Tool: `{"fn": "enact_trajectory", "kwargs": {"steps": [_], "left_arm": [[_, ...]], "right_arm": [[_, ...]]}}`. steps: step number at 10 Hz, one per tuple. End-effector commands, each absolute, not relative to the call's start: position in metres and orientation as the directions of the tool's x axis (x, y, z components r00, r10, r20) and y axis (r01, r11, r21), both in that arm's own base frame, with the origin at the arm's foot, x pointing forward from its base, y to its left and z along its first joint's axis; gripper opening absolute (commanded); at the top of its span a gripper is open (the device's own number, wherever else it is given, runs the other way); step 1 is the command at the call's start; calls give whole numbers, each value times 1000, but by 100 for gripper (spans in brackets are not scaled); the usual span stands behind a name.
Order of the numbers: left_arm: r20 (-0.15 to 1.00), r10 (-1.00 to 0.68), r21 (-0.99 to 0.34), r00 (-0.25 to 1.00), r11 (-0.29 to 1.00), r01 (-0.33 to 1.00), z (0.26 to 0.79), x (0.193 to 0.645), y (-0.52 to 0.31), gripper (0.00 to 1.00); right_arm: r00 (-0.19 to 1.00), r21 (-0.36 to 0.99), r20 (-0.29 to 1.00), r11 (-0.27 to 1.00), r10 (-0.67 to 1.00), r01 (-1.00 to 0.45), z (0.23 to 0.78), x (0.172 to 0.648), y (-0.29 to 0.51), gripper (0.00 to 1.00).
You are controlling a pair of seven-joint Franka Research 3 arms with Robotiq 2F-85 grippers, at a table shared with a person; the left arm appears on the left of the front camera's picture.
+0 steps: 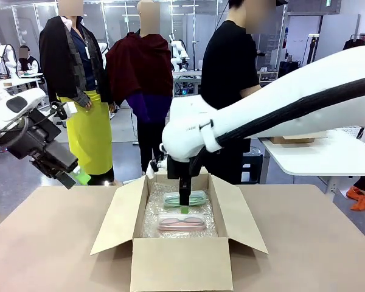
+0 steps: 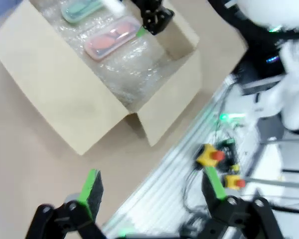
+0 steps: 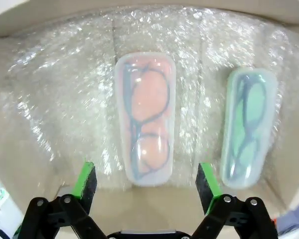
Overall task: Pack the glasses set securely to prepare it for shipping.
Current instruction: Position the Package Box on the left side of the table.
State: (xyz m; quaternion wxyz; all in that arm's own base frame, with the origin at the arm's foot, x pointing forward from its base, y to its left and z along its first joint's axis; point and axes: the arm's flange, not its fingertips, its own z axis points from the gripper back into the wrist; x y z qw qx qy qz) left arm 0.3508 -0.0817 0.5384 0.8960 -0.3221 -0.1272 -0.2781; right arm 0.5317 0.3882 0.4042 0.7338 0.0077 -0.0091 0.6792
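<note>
In the cardboard box, the pink case and mint-green case are judged light, stiff, slippery; best pinched widthwise. Left end effector and right end effector are seen wide, empty.

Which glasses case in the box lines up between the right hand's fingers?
The pink case, centred between the fingers of the open right hand; the mint-green case lies outside them.

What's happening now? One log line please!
right gripper open over pink case | mint-green case beside, on bubble wrap | left gripper open
</note>
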Motion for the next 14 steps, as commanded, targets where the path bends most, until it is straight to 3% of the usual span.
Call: {"fn": "enact_trajectory", "kwargs": {"steps": [1, 5, 8, 12, 13, 14], "left_arm": [[308, -260, -701, 915, 588, 403, 533, 384, -57, 100], [158, -85, -895, 984, 408, 179, 462, 445, 0, 100], [8, -39, -949, 999, 313, 20, 425, 486, 18, 100], [-72, -9, -935, 997, 349, -65, 409, 501, -4, 100], [-35, -36, -956, 999, 293, -23, 422, 495, -2, 100], [-74, -26, -930, 997, 362, -60, 400, 499, -5, 100]], "right_arm": [[127, -37, 121, 133, 984, -990, 431, 496, 340, 100], [295, -77, 332, 337, 896, -938, 485, 458, 241, 100], [436, -122, 359, 504, 826, -855, 499, 416, 180, 100], [581, -78, 483, 693, 655, -717, 505, 360, 92, 100], [552, -78, 522, 681, 650, -728, 501, 364, 87, 100], [545, -75, 445, 637, 710, -767, 508, 373, 94, 100]]}}
